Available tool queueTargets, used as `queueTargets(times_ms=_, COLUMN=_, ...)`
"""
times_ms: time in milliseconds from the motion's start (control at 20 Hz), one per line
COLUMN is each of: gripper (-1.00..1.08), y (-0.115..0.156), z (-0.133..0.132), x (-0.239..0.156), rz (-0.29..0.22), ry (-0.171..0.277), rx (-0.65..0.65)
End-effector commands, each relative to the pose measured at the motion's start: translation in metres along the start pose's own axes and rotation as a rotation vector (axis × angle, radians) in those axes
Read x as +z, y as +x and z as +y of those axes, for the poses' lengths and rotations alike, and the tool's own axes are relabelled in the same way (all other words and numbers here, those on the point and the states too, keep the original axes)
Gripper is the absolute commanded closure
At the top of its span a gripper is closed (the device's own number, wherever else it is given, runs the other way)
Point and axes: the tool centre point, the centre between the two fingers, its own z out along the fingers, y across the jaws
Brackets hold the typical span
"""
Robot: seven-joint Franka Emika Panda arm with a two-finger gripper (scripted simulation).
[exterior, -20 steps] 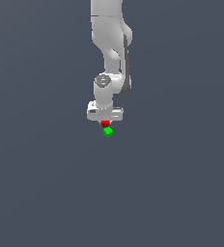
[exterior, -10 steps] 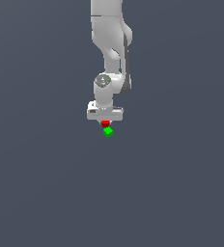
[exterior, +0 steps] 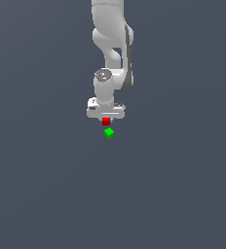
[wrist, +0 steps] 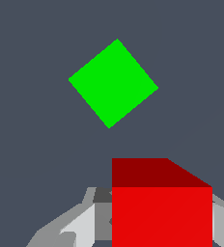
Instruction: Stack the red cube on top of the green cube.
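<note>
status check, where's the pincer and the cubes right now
Pincer shut on red cube, held clear of the floor. Green cube on the floor, apart from red, not yet under it. Nothing between them.

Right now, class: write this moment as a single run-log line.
phase: carry | gripper: shut on red cube | green cube: on floor, apart from red cube | stack: not yet done

Flat slate-grey surface (exterior: 42, 185), uniform and unmarked, the green cube (exterior: 109, 133) resting directly on it — cube turned corner-on in the wrist view (wrist: 113, 83).
</note>
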Motion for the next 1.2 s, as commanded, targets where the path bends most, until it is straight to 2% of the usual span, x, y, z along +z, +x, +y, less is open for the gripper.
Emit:
queueTargets(times_ms=0, gripper=1.08, y=0.0, z=0.0, x=-0.013, rz=0.001, ry=0.0, rx=0.0)
queueTargets(times_ms=550, gripper=1.08, y=0.001, z=0.0, x=-0.065, rz=0.001, ry=0.0, rx=0.0)
queueTargets(times_ms=1150, gripper=1.08, y=0.007, z=-0.001, x=-0.064, rz=0.001, ry=0.0, rx=0.0)
